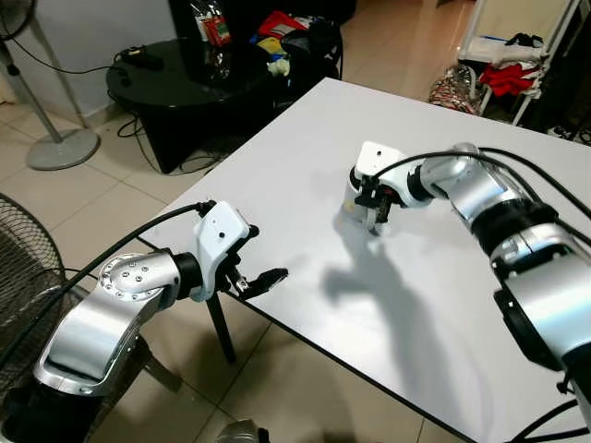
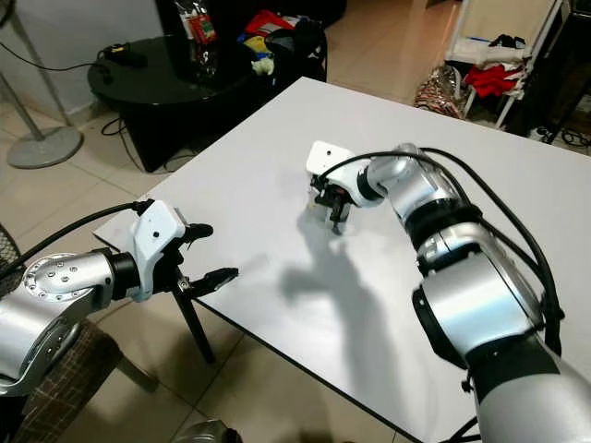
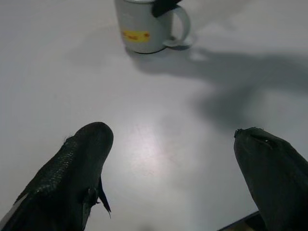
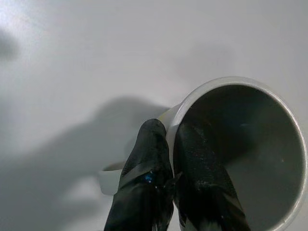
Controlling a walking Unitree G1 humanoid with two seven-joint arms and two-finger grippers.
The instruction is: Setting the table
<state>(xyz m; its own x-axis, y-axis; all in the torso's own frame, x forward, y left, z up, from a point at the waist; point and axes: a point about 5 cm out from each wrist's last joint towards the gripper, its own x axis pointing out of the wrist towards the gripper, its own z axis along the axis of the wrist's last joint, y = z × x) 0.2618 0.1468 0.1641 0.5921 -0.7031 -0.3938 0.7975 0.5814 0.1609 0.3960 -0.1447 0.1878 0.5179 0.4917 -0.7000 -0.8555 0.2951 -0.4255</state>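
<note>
- Right wrist view: we see the right tool (image 4: 168, 183) pinching the rim of the mug (image 4: 250, 159), one finger inside the bowl, the other outside against the wall, next to the handle. Fingers close together w/ only the wall between them.
- Mug location: upright on the white desk (image 1: 305, 185), roughly mid-desk, towards the far side from the robot. Base looks in contact w/ the surface in the left wrist view; can't fully confirm.
- Contents: interior looks dark and empty; no liquid seen.
- Handling, our judgement: ceramic-type, stiff, fairly light when empty, glazed so prob. slippery; chips or breaks if dropped. A rim pinch sits off-centre, so mug may swing or tilt when lifted. Handle or a grip across the body would be steadier.
- Left tool (image 1: 263, 279): fingers spread wide, holding nothing, hovering at the near desk edge, well apart from the mug, pointing towards it.
- Mug has a yellow label on its side.
</note>
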